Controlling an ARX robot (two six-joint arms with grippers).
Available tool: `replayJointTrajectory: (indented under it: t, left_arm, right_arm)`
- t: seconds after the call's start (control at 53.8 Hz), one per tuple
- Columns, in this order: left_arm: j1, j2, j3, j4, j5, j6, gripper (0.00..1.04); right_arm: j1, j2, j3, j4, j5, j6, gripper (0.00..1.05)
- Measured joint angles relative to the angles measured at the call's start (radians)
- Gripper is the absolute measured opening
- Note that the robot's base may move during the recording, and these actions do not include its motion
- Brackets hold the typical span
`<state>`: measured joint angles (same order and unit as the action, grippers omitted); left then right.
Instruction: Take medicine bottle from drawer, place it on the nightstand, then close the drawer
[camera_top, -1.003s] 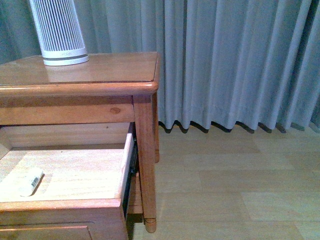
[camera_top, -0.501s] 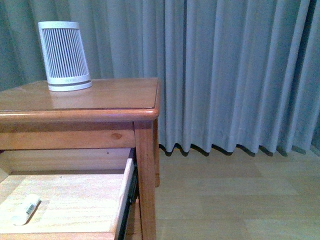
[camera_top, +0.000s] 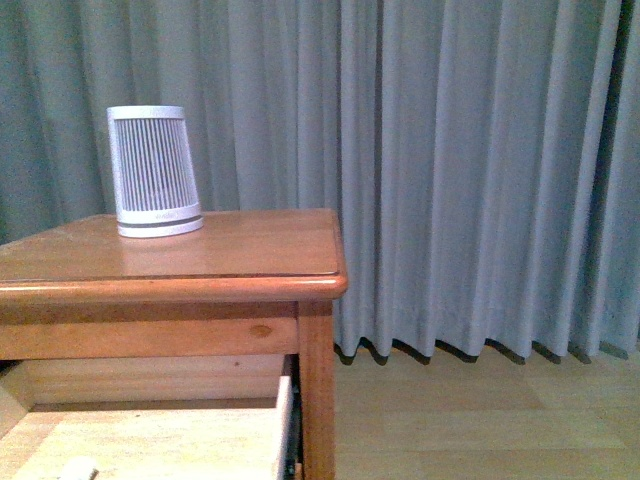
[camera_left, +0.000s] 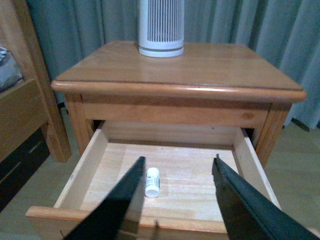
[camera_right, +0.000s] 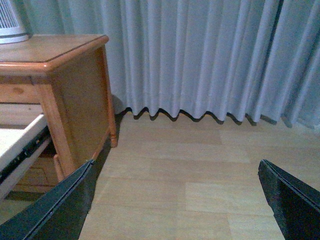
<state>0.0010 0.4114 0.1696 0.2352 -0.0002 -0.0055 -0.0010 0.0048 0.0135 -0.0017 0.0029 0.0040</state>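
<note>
Left tool (camera_left: 178, 161) wide over drawer (camera_left: 87, 165); medicine bottle (camera_left: 152, 182) clear of walls.

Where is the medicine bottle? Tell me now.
In the left wrist view the medicine bottle lies on the open drawer floor, near its front, by one finger of the open left gripper.
</note>
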Motion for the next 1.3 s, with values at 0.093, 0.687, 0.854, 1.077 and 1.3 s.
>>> replayJointTrajectory:
  t: [0.093,0.687,0.854,1.077,1.3]
  left_arm:
    - [-0.001,-0.029,-0.024,0.000,0.003,0.000,0.03]
    - [-0.001,-0.193,-0.121,-0.062,-0.004,0.001,0.03]
    - [-0.001,-0.319,-0.159,-0.175,-0.001,0.001,0.03]
    - [-0.001,-0.404,-0.160,-0.232,0.000,0.001,0.03]
    - [-0.001,-0.405,-0.160,-0.232,-0.001,0.001,0.33]
  right_arm:
    - [0.000,0.000,0.000,0.000,0.000,0.000,0.98]
    - [-0.054,0.066,0.032,-0.073,-0.185,0.042,0.98]
    - [-0.034,0.612,0.289,0.189,-0.317,0.081,0.98]
    - [0.152,1.246,0.622,0.287,-0.116,0.048,0.98]
    - [0.333,1.731,0.869,0.235,0.021,0.112,0.98]
